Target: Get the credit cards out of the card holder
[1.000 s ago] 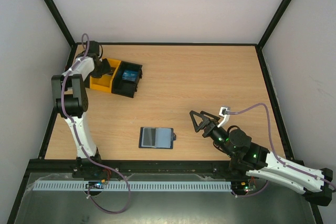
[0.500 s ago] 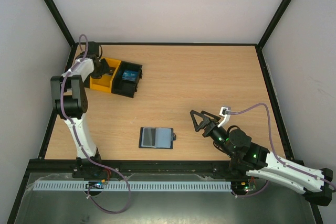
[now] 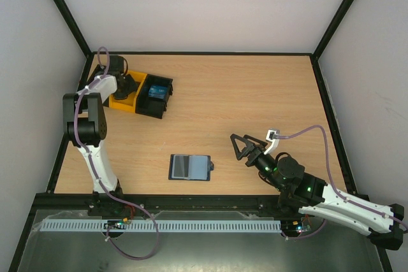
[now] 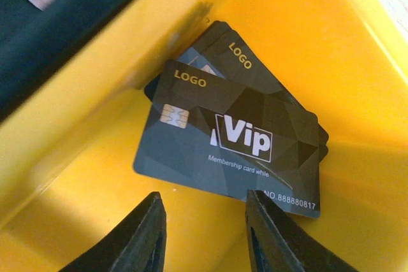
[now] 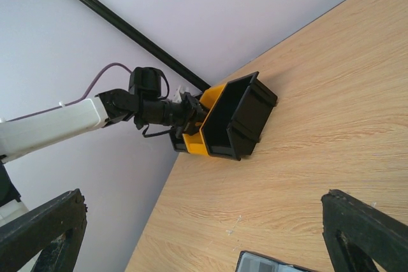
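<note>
The dark blue card holder (image 3: 190, 167) lies open and flat on the table near the front, its paler inner panel up; its top edge shows in the right wrist view (image 5: 268, 264). Dark "Vip" credit cards (image 4: 236, 138) lie stacked in the yellow bin (image 4: 357, 62). My left gripper (image 4: 203, 221) is open and empty just above the bin floor, in front of the cards; in the top view it (image 3: 129, 84) sits inside the yellow bin (image 3: 121, 102). My right gripper (image 3: 240, 147) is open and empty, held above the table to the right of the holder.
A black bin (image 3: 155, 95) with something blue inside adjoins the yellow one at the back left; both show in the right wrist view (image 5: 233, 119). Black frame rails (image 3: 322, 93) border the table.
My left arm's wrist has shifted slightly over the yellow bin. The right arm and the card holder have not moved.
</note>
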`<state>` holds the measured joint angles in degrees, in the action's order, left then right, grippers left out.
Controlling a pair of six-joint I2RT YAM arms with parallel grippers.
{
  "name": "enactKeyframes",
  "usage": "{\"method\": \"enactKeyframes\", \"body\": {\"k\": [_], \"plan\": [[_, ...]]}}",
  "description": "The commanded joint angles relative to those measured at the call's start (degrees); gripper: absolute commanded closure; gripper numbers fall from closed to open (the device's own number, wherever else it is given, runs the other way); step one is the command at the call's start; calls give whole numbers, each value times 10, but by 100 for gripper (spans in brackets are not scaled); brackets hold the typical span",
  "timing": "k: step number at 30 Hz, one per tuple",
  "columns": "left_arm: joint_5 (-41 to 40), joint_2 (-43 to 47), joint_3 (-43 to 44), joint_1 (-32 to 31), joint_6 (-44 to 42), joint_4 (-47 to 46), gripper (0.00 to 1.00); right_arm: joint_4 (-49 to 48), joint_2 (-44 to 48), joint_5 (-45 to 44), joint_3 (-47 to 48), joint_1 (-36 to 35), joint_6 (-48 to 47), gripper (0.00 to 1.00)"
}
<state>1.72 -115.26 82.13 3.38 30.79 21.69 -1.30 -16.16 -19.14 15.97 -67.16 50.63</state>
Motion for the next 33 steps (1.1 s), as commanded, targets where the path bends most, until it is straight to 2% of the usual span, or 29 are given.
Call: {"method": "enactKeyframes", "body": {"k": [1,5,15,27,33], "plan": [[2,-29,13,-2,-2,-21,74,13,4,-12,5,-4,6,2],[-10,-49,33,-1,-7,-8,81,8,-1,-15,1,-3,5,2],[-30,-56,53,-1,-19,-8,81,7,-8,-19,4,-3,5,2],[-5,-5,21,-7,-38,-73,75,14,-4,-14,4,-3,17,2],[4,42,-29,-11,-35,-90,67,13,-4,-8,4,-3,21,2]]}}
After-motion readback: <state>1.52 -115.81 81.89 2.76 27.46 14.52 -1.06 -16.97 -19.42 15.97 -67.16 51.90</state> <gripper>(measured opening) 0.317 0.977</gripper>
